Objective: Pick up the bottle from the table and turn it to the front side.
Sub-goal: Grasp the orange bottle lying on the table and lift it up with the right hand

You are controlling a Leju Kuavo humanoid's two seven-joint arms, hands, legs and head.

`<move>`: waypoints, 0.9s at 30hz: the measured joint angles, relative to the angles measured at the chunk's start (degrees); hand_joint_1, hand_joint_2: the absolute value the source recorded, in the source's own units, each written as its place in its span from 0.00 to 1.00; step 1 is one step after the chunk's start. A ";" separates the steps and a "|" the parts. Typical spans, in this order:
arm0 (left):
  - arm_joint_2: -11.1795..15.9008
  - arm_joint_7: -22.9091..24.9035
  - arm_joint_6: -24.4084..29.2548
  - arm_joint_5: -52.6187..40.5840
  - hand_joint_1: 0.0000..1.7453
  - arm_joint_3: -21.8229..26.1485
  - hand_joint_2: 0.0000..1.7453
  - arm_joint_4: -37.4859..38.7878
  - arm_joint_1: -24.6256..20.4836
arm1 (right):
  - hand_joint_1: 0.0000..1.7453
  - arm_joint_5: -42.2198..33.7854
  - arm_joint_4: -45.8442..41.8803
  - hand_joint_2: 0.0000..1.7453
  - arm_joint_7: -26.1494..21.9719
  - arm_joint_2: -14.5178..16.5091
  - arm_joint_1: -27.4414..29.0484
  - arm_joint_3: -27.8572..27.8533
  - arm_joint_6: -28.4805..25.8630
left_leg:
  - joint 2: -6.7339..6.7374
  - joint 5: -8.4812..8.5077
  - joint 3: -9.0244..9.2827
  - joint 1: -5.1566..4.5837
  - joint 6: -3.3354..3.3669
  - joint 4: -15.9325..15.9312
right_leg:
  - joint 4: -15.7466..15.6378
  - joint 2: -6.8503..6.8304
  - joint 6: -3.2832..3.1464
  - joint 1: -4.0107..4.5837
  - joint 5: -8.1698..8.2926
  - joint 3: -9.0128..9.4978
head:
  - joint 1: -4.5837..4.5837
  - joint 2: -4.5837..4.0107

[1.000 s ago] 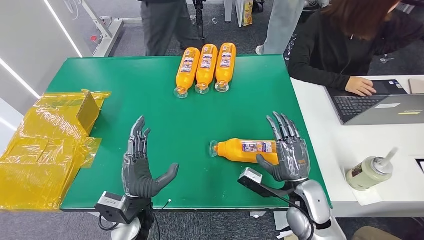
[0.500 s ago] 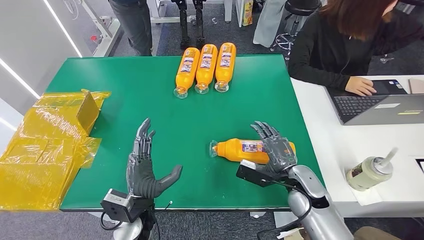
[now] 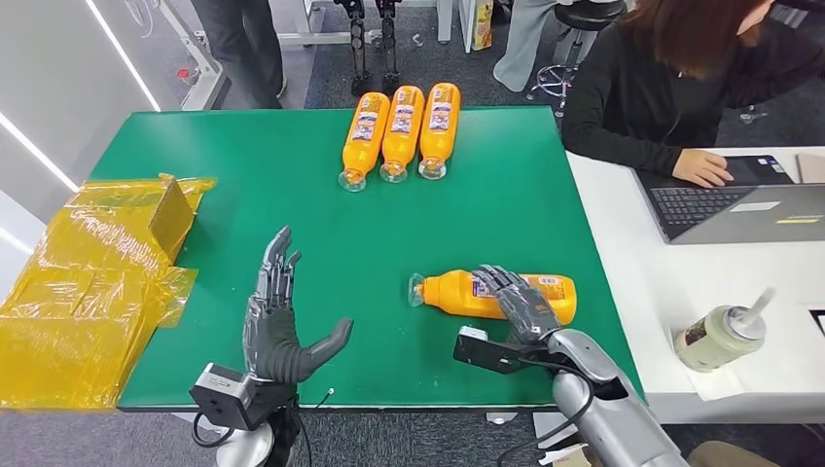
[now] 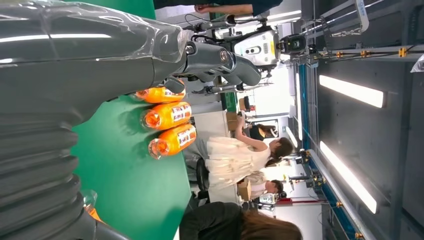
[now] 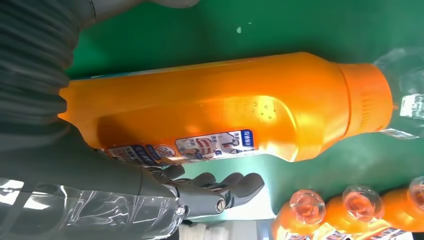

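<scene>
Left hand (image 3: 275,326): raised over the worktop (image 3: 321,224) near edge, palm open, fingers (image 3: 277,265) straight and apart, thumb out, holding nothing. Right hand (image 3: 520,304): fingers (image 5: 220,187) curled over the bottle (image 3: 486,294), forearm low; firm grip unclear.

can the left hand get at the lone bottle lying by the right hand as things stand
Probably yes, though awkwardly. Bare green table lies between the open left hand and the lone bottle, with nothing between them. But the right hand already lies over the bottle's middle, leaving mainly the cap end free.
</scene>
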 joint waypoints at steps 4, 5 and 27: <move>0.11 0.14 0.04 0.13 0.00 0.00 1.00 -0.67 0.60 | 0.00 -0.71 0.04 1.00 0.38 -1.82 0.16 0.50 0.27 | -0.02 0.00 0.02 0.00 0.01 0.01 | -0.01 -0.03 0.00 0.00 0.00 0.03 | 0.00 0.00; 0.18 0.16 0.04 0.18 0.00 0.00 1.00 -0.80 0.73 | 0.00 -0.96 -0.03 1.00 0.44 -2.34 0.25 0.57 0.47 | -0.02 0.00 0.03 0.00 0.01 0.02 | -0.02 -0.04 0.00 0.00 0.00 0.05 | -0.01 0.00; 2.49 -0.19 0.01 2.27 0.00 0.00 1.00 -0.92 1.20 | 0.00 -14.01 -9.46 1.00 -0.88 -18.35 4.23 -2.23 14.68 | -0.12 0.01 0.13 -0.02 0.20 0.16 | -0.05 -0.13 0.20 0.02 0.05 0.29 | 0.01 0.00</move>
